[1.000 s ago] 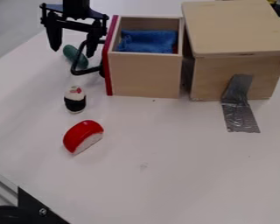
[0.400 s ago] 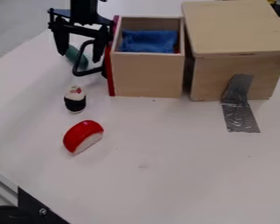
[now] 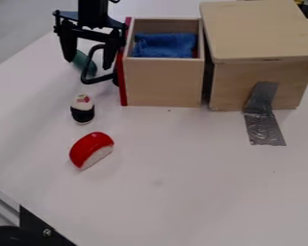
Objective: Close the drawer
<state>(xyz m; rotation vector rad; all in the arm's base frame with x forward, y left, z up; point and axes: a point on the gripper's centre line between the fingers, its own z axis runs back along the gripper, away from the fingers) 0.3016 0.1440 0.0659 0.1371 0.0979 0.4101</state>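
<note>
Pushing seems the step in hand: the gripper (image 3: 88, 64), fingers (image 3: 69, 45) spread apart, hangs upper left beside the pulled-out drawer (image 3: 161, 81) at upper centre. Next should come a steady rightward push into the box (image 3: 259, 31).

The jaws (image 3: 86, 60) hang spread at the upper left, by the black handle (image 3: 90, 72) on the red front (image 3: 122, 72) of the open drawer (image 3: 161, 82). A blue cloth (image 3: 163, 45) lies inside. The wooden cabinet (image 3: 259, 36) stands to the drawer's right, grey tape (image 3: 263, 115) running down onto the white bench (image 3: 182, 178). A green thing, perhaps a toy vegetable (image 3: 83, 62), lies behind the jaws; sushi toys (image 3: 92, 150) sit nearer.
</note>
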